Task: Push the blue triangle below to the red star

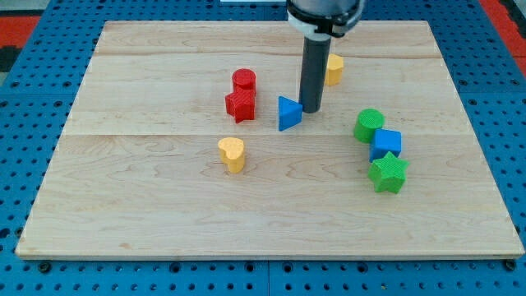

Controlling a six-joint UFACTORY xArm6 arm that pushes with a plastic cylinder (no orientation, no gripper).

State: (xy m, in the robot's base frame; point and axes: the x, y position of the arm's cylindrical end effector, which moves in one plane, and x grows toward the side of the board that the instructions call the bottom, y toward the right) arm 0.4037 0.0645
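Camera view: my tip (pixel 311 109), a bare rod that grasps nothing, rests just beside the blue triangle (pixel 288 113) on its right, the red star (pixel 240 105) near its left. Triangle appears light, rigid, likely to pivot; I judge its upper-right face the best contact.

This is a robotics lab bench: a pale wooden table (pixel 164 205) lies on a blue perforated mounting plate (pixel 25 107) studded with regular holes, and small coloured plastic test blocks such as a green star (pixel 388 173) are scattered beneath a dark rod (pixel 313 74).
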